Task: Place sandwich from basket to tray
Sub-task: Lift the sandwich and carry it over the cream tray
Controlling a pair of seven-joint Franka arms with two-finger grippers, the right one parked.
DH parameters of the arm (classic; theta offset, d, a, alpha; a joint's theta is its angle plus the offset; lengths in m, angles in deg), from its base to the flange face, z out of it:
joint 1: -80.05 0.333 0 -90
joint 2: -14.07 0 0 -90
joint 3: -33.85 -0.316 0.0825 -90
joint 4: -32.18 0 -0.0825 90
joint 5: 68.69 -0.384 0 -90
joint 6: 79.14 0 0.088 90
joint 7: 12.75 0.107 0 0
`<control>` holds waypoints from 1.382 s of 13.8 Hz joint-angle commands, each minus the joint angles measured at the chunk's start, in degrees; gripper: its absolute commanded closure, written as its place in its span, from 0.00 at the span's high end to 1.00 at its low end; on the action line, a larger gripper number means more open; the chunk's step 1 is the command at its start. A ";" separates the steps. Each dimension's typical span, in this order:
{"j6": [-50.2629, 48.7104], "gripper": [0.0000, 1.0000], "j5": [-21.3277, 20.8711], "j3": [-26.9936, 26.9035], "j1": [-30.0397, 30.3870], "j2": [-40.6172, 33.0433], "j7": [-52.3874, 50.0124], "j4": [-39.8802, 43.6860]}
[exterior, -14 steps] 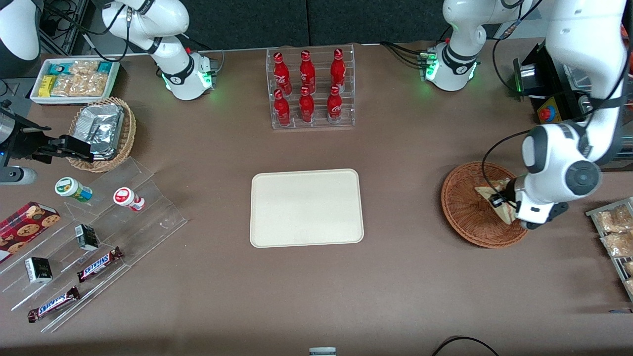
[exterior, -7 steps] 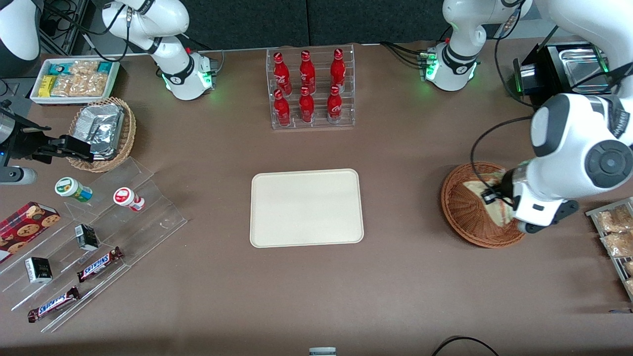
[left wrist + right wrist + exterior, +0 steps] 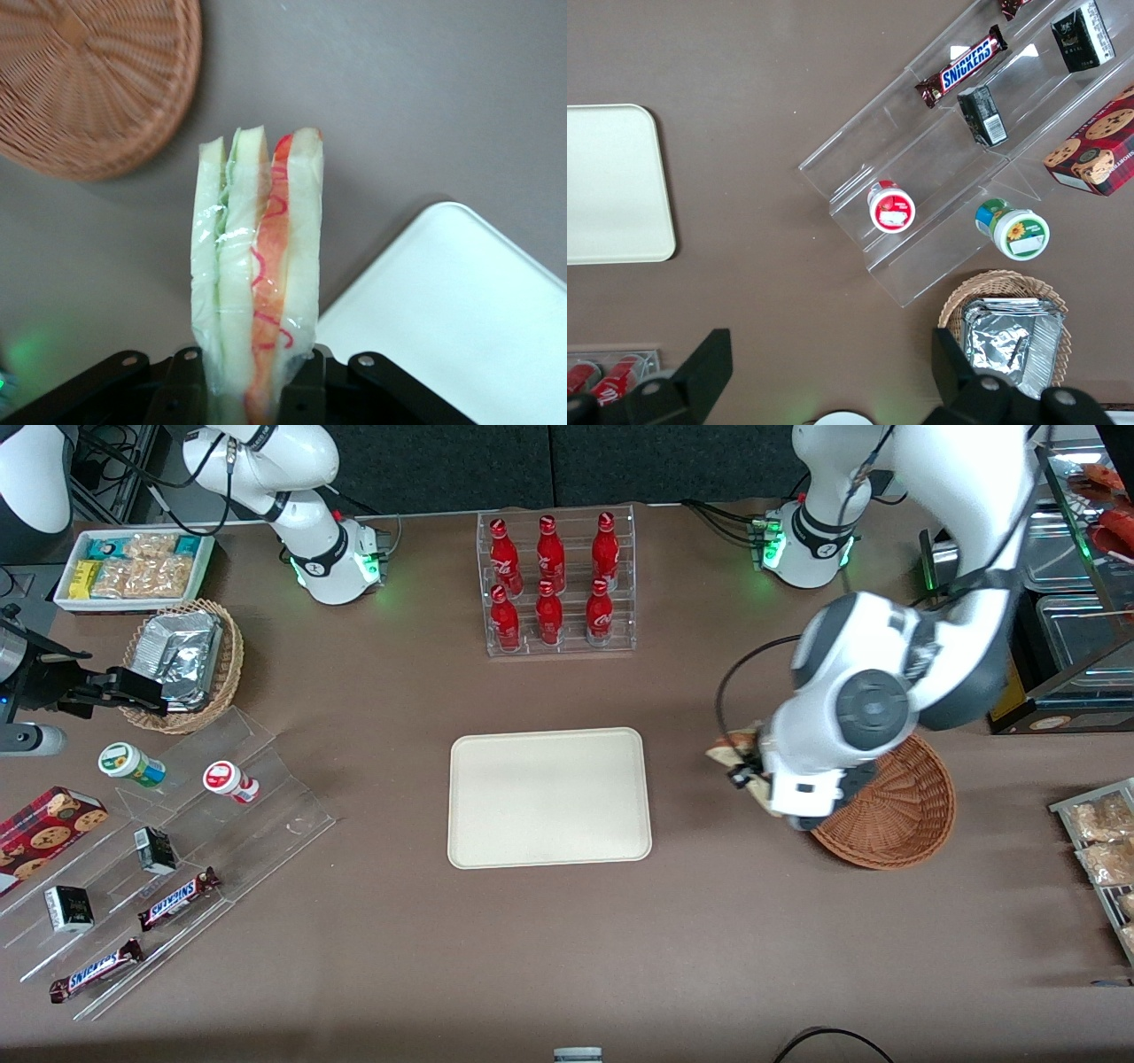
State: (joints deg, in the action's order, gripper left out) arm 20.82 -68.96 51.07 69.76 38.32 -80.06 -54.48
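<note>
Since a second ago, lifted out of the wicker basket (image 3: pixel 895 815): sandwich (image 3: pixel 257 274) pinched upright between the left gripper (image 3: pixel 252 390) jaws, clear of the table; carried midway toward the cream tray (image 3: pixel 549 797), still bare.

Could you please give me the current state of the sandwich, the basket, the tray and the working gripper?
sandwich: wrapped, held clear of the table, between basket and tray.
basket: no sandwich in it.
tray: bare, nothing on it yet.
gripper: shut on the sandwich, above the table beside the basket.
</note>
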 commanded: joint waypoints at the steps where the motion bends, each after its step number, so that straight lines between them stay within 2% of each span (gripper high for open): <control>1: 2.94 0.00 0.35 -0.17 -3.41 2.03 -7.54 2.73; 4: 10.92 0.00 4.12 -0.17 -7.01 5.01 -13.79 3.69; 7: 16.13 0.00 4.13 -0.17 -10.70 10.72 -19.68 7.64; 10: 16.23 0.00 3.52 -0.26 -13.87 13.01 -18.21 7.92; 14: 16.58 0.00 -2.00 -0.26 -17.74 15.91 -4.61 8.61; 16: 17.98 0.00 -6.57 -0.26 -19.15 17.67 -1.43 9.50; 19: 19.30 0.00 -7.91 -0.26 -20.82 20.65 3.67 10.55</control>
State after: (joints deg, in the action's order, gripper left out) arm 39.66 -75.54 51.30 50.30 55.84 -79.54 -47.26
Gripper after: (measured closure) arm 0.802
